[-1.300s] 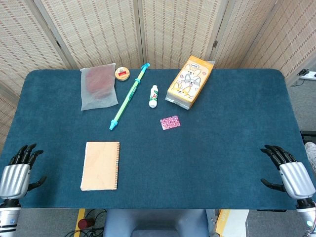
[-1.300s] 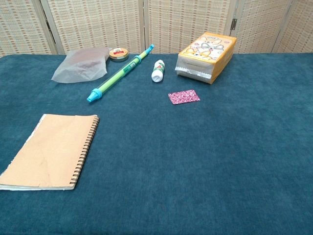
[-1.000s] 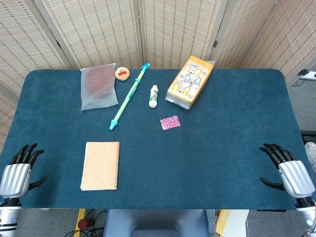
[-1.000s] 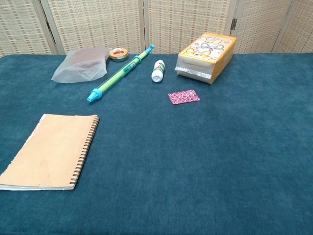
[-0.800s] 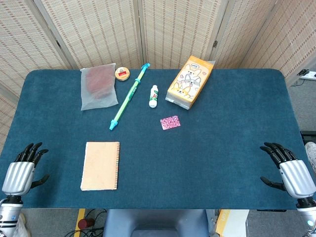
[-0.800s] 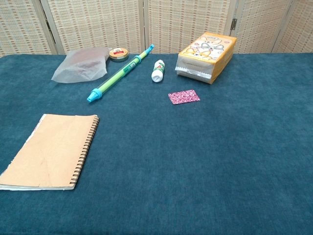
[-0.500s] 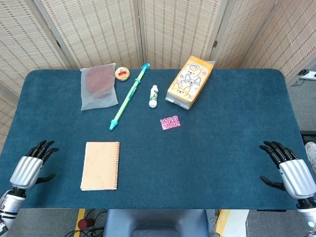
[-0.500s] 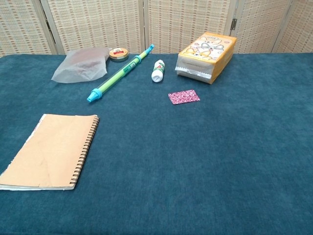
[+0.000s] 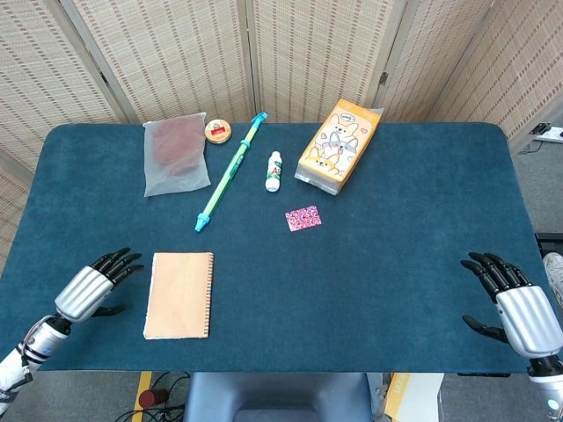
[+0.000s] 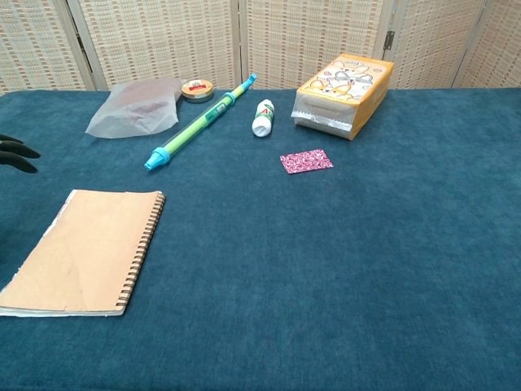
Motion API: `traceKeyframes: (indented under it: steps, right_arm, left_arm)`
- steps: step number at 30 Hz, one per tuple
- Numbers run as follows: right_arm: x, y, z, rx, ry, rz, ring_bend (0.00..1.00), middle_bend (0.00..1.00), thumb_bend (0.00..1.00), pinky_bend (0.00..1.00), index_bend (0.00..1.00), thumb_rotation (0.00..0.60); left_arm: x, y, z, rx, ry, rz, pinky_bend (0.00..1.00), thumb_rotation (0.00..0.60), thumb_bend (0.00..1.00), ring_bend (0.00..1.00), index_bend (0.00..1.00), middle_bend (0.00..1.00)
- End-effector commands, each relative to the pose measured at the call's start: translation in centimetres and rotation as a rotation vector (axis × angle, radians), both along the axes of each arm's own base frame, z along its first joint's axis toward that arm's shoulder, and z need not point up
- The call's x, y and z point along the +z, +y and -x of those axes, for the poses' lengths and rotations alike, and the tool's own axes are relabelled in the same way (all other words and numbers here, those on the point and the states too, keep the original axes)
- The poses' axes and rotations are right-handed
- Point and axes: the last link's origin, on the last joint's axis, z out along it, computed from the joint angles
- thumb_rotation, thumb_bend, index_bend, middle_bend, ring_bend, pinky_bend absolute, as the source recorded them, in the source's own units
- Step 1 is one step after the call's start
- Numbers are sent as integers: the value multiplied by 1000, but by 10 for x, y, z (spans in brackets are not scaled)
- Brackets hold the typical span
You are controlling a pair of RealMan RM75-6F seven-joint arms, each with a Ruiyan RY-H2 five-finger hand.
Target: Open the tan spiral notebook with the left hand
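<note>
Notebook [image 9: 179, 294] lies closed, spiral rightward; left hand [image 9: 90, 289] near its free edge, right hand [image 9: 519, 308] well apart, fingers spread.

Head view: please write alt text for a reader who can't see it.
A closed tan spiral notebook lies on a blue table, the robot's open left hand just beside it. The right hand hovers open at the right edge.
</note>
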Motion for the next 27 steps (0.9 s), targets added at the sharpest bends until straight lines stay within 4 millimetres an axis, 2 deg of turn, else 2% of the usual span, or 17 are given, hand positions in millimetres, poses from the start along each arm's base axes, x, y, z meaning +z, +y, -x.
traceKeyframes:
  steps: [1,9,21,27]
  right_arm:
    - [0,1,-1,-5,3,3,127,172,137,217,167,600]
    - [0,3,-3,-17,6,12,127,172,127,217,167,600]
    - [-2,5,-4,-28,7,15,127,172,127,217,167,600]
    - [-3,5,-3,-32,8,13,127,172,127,217,167,600]
  left_arm:
    - [-21,5,-15,-86,-24,65,256,600,152,104,215,162]
    - [-30,10,-16,-132,44,73,256,600,152,108,212,163]
    - [-22,22,-5,-85,127,43,256,600,152,108,209,163]
    - [-26,22,-2,-69,144,48,256,600,152,108,210,163]
